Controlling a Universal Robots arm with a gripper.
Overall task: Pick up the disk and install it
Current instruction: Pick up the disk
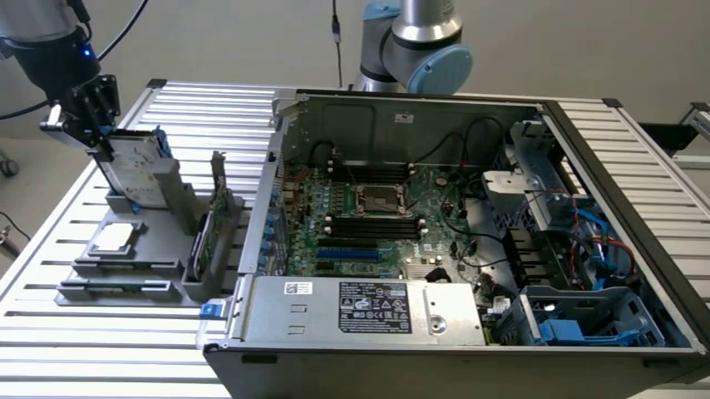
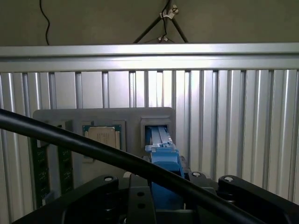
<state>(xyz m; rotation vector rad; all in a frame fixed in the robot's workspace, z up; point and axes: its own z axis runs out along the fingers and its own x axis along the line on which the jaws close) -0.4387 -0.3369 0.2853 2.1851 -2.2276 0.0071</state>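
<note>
Gripper (image 1: 101,148) squeezes the disk (image 1: 135,166) by its top edge, upright in the grey holder (image 1: 125,287). Looks stiff, a bit heavy, breakable. Blue rails (image 2: 163,161) seem safest to hold.

No wording can be read anywhere. The black-and-white sticker (image 1: 375,306) on the grey box (image 1: 278,314) at the near side carries print and marks too small to make out. The same goes for the white label (image 1: 125,163) on the disk (image 1: 138,179) at the far left.
</note>
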